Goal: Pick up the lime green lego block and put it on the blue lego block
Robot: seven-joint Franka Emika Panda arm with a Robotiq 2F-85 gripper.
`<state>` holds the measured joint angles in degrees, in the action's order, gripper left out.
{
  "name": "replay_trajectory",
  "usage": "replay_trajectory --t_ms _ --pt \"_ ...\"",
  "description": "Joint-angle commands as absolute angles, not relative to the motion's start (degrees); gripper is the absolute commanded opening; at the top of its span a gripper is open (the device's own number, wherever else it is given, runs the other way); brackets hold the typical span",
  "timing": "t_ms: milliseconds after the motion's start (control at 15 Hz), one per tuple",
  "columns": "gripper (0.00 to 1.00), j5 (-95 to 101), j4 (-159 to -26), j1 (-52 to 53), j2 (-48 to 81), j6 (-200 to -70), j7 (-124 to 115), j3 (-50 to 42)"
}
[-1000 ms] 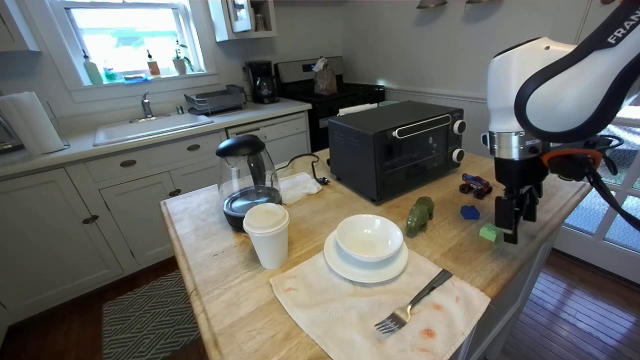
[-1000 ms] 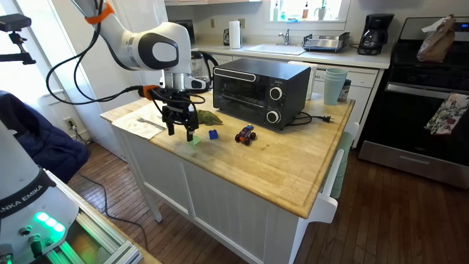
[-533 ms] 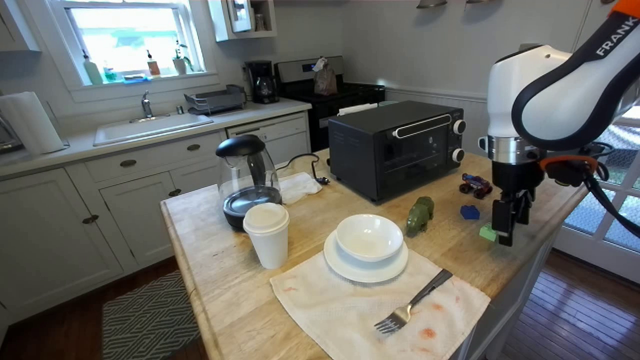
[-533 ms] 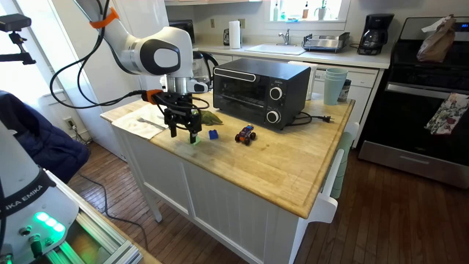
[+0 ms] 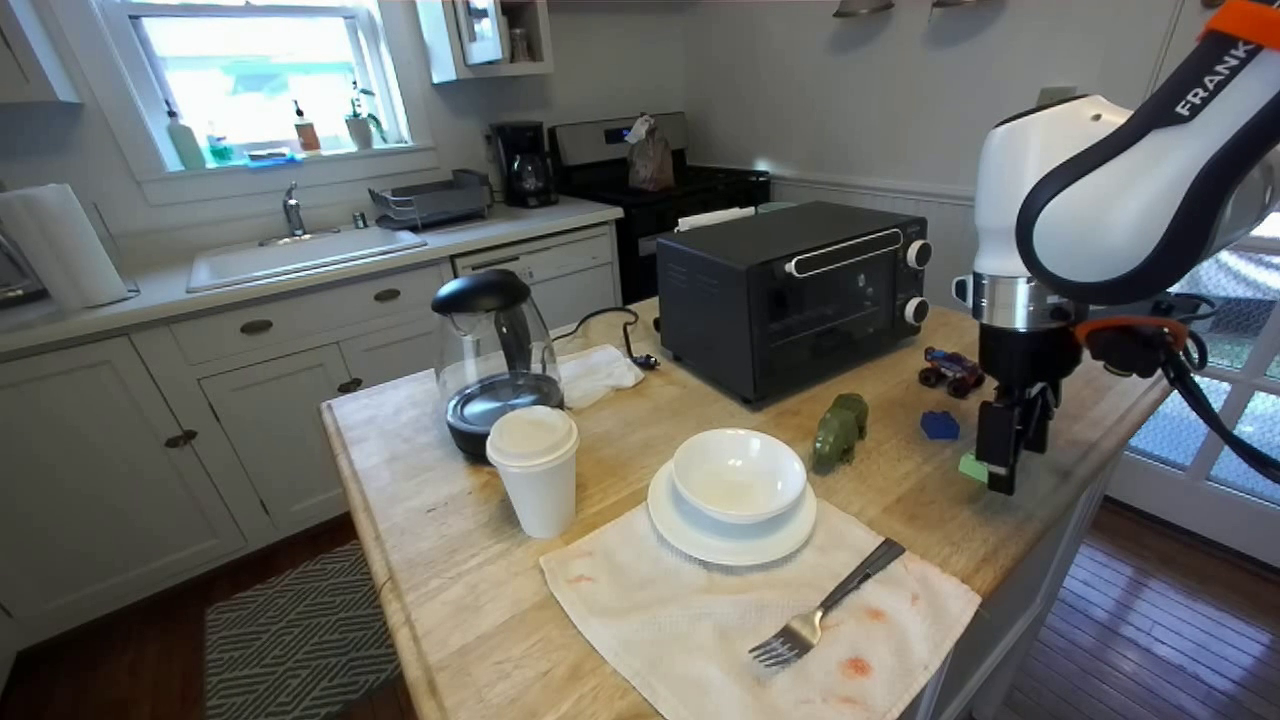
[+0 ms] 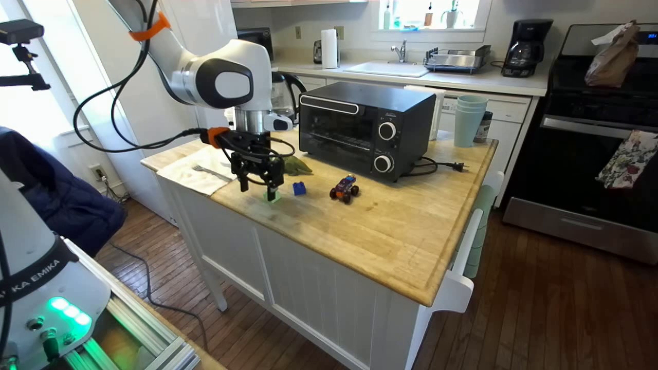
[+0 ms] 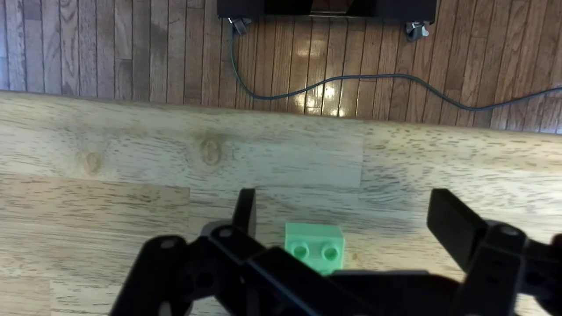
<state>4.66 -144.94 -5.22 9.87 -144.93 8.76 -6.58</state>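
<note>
Worktop: one, wooden.
Robot arm: one, white and black, bent over the worktop.
Toaster oven: one, black, standing on the worktop.
Large cloth: one, spread flat.
Kettle: one, glass and black.
Pale green cups: one stack, its number unclear.
Plate: one, white.
Lidded cup: one, white, near the kettle.
Bowl: one, sitting on the plate.
Fork: one, lying on the large cloth.
Toy animal: one, dark green.
Toy truck: one.
Fingers: two, wide apart, tips low over the worktop.
Blue block: one, on the worktop between the toy truck and the green block.
Green block: one, on the worktop; in the wrist view it shows between the fingers, nearer the one at that picture's left, worktop visible on either side of it, its lower edge hidden; in both exterior views a fingertip covers part of it.
</note>
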Motion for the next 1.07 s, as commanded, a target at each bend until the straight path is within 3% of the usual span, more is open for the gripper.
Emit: replay_trajectory --t_ms 0,467,1000 --pt "1.0 4.5 -144.8 -5.8 10.2 -145.6 8.9 -6.2" --pt "1.0 4.1 -146.7 -6.6 11.0 -156.7 11.1 -6.1" --pt "1.0 3.5 -147.6 -7.0 10.8 -157.6 12.1 -5.9"
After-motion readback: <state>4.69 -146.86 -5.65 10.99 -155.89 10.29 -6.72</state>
